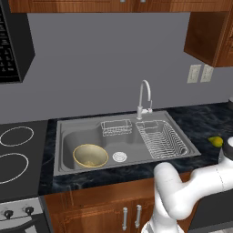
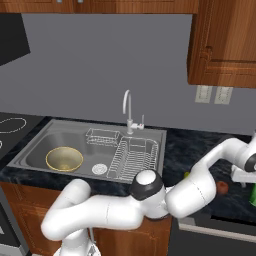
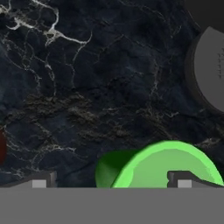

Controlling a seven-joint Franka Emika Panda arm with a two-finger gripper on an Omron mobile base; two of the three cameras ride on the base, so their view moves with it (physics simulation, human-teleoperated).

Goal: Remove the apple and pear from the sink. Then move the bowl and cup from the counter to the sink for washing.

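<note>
On the counter [image 3: 87, 87] in the hand view, the green cup [image 3: 166, 164] sits at about 5 o'clock, its rim low in the frame and reaching across the right fingertip [image 3: 183, 179], while the left fingertip [image 3: 39, 180] stands well clear of it at 7 o'clock. The jaws [image 3: 111, 181] are spread wide apart with nothing clamped; the cup lies off-centre between them, crowding the right side. A sliver of the dark red apple [image 3: 1, 146] shows at the 9 o'clock edge. In the left base view the bowl [image 1: 90, 155] rests inside the sink [image 1: 68, 136], at 9 o'clock from the drain [image 1: 119, 156], and the pear [image 1: 216, 141] lies on the counter at 3 o'clock from the sink. In the right base view the apple shows on the counter just beside the arm's wrist.
</note>
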